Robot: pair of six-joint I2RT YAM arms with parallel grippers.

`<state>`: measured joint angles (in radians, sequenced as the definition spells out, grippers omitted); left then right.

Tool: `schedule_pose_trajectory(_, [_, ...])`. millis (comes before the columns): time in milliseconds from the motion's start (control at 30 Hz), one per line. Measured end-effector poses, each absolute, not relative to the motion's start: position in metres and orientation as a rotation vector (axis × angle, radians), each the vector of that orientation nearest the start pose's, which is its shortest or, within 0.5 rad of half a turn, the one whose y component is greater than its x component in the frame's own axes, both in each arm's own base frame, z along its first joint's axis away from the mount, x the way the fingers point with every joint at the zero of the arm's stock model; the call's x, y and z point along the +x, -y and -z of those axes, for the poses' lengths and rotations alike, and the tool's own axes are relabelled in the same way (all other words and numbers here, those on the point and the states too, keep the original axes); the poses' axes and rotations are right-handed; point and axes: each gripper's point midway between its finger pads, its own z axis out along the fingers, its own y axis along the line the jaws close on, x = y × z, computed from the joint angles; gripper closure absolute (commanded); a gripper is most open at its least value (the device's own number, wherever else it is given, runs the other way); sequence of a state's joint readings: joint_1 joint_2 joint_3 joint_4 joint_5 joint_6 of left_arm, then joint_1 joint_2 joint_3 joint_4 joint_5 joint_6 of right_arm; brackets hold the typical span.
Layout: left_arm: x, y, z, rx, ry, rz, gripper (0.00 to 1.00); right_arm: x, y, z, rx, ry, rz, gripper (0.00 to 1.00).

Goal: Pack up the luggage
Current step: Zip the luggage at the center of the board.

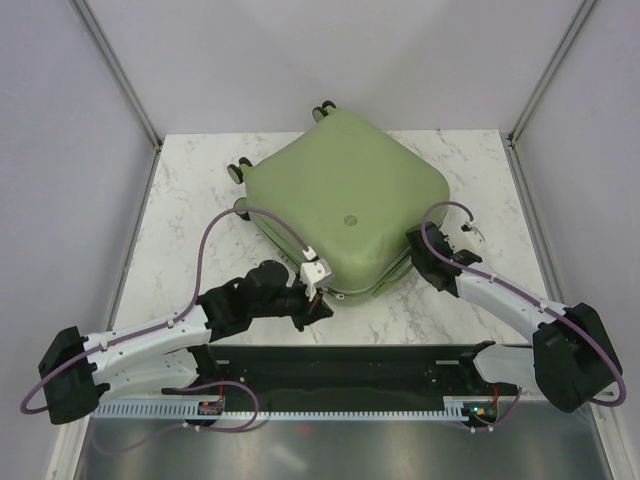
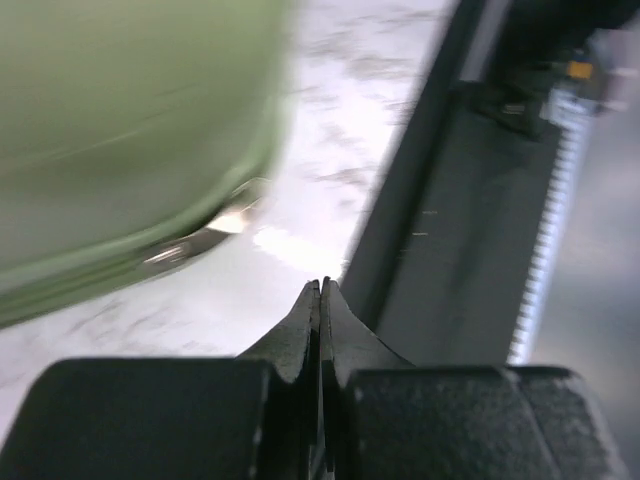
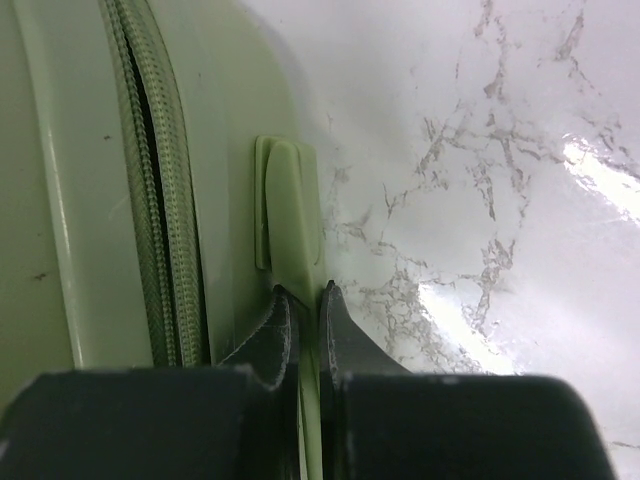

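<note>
The luggage (image 1: pixel 345 205), a pale sage-green hard-shell suitcase, lies flat and closed on the marble table (image 1: pixel 185 215), with its round logo (image 1: pixel 349 219) facing up and its caster wheels (image 1: pixel 238 170) at the far left. My right gripper (image 1: pixel 414 245) is at the suitcase's right edge. In the right wrist view it (image 3: pixel 305 292) is shut on the suitcase's green side handle (image 3: pixel 290 200), beside the zipper (image 3: pixel 165 200). My left gripper (image 1: pixel 323 308) is shut and empty just off the suitcase's near corner. In the left wrist view it (image 2: pixel 321 284) hovers over the table, with the shell (image 2: pixel 120 130) blurred at the left.
The black base rail (image 1: pixel 340 365) of the arms runs along the table's near edge, also showing in the left wrist view (image 2: pixel 450 220). White walls and metal posts (image 1: pixel 120 70) enclose the table at the back and sides.
</note>
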<state>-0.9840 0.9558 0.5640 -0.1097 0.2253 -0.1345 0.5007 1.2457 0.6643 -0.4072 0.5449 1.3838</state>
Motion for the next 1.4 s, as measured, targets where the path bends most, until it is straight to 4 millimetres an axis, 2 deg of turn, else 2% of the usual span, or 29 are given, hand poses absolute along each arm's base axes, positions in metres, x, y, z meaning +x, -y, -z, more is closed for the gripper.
schedule_pose_trajectory(100, [0.104, 0.307, -0.160, 1.143, -1.820, 1.042, 0.98, 0.291, -0.100, -0.071, 1.190, -2.054, -0.198, 1.00])
schedule_pose_trajectory(167, [0.101, 0.314, -0.172, 1.142, -1.774, 1.082, 0.98, 0.291, -0.105, -0.071, 1.195, -2.055, -0.221, 1.00])
schedule_pose_trajectory(300, [0.121, 0.313, -0.178, 1.055, -1.779, 1.075, 0.98, 0.290, -0.118, -0.073, 1.200, -2.057, -0.271, 1.00])
schedule_pose_trajectory(500, [0.153, 0.298, -0.183, 0.935, -1.809, 1.015, 0.98, 0.288, -0.142, -0.073, 1.204, -2.063, -0.353, 1.00])
schedule_pose_trajectory(567, [0.163, 0.284, -0.183, 0.895, -1.829, 0.980, 0.84, 0.289, -0.149, -0.073, 1.209, -2.067, -0.383, 1.00])
schedule_pose_trajectory(667, [0.190, 0.253, -0.184, 0.797, -1.861, 0.898, 0.63, 0.289, -0.155, -0.074, 1.215, -2.072, -0.415, 1.00])
schedule_pose_trajectory(733, [0.192, 0.241, -0.180, 0.790, -1.884, 0.874, 0.48, 0.289, -0.156, -0.074, 1.217, -2.076, -0.427, 1.00])
schedule_pose_trajectory(800, [0.193, 0.235, -0.177, 0.804, -1.898, 0.873, 0.40, 0.289, -0.157, -0.074, 1.221, -2.075, -0.434, 1.00])
schedule_pose_trajectory(900, [0.199, 0.224, -0.165, 0.790, -1.956, 0.886, 0.34, 0.289, -0.157, -0.074, 1.225, -2.067, -0.447, 1.00])
schedule_pose_trajectory(1033, [0.206, 0.211, -0.147, 0.761, -2.040, 0.878, 0.32, 0.289, -0.157, -0.075, 1.233, -2.059, -0.463, 1.00])
schedule_pose_trajectory(1400, [0.213, 0.193, -0.135, 0.703, -2.113, 0.831, 0.26, 0.289, -0.158, -0.075, 1.226, -2.065, -0.468, 1.00])
